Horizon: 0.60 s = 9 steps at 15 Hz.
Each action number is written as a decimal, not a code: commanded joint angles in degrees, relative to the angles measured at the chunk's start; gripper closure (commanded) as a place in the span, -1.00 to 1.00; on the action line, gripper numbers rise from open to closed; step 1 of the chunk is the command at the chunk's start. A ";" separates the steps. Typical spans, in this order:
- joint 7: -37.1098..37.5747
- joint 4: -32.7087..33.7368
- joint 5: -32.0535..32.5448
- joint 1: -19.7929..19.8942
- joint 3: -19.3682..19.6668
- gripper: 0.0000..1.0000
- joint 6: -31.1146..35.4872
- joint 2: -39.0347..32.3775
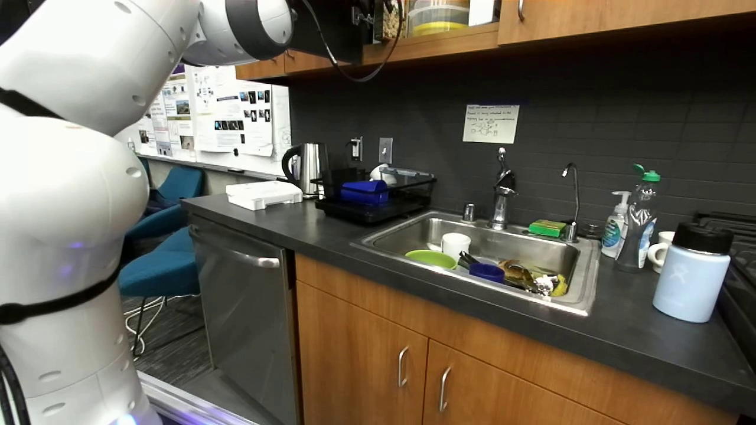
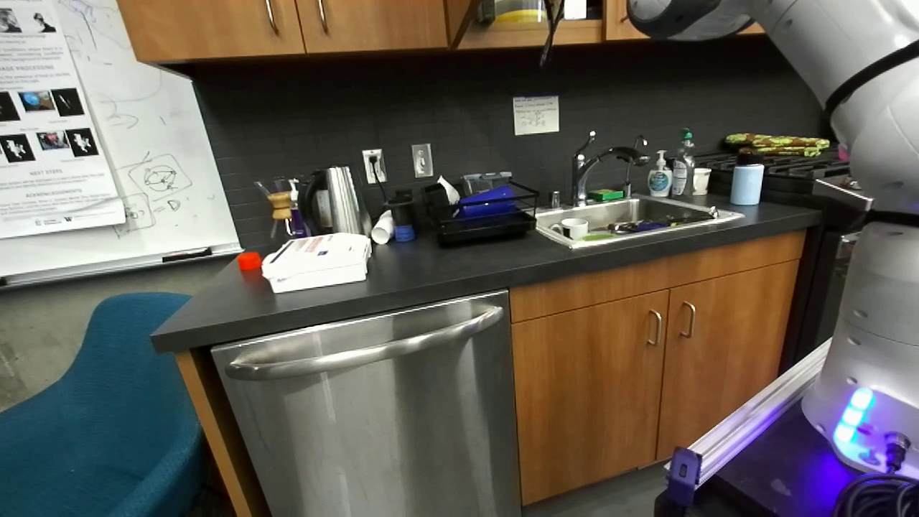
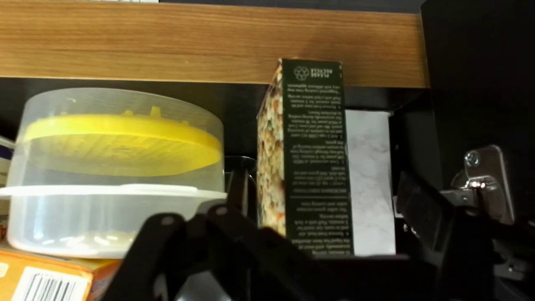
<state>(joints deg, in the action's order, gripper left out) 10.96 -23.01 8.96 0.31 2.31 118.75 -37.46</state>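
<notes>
Gripper (image 3: 319,205) spread wide, nothing pinched, box (image 3: 314,156) framed between fingers
Looks like it's stood narrow-side-out so shelf (image 3: 200,44) space gets saved

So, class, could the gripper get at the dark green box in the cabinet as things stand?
Probably yes: the gripper stands open, facing the dark green box, with nothing visible between them.

"Where do your cameras look from?"

"Both exterior views stand back, facing the sink (image 1: 585,277) and worktop (image 2: 431,267) aslant — my arm (image 1: 65,195) edges each. My wrist view — upside down — peers close into the open cupboard (image 3: 146,42)."
</notes>
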 commanded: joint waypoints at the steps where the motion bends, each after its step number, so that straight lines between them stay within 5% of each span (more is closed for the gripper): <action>1: -1.41 -3.11 1.40 -0.96 0.79 -1.00 -0.04 2.76; 9: -1.55 -3.27 4.77 -1.49 1.68 -1.00 -0.79 3.96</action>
<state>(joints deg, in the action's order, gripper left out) 10.35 -23.35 13.21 -0.68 3.56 118.71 -36.29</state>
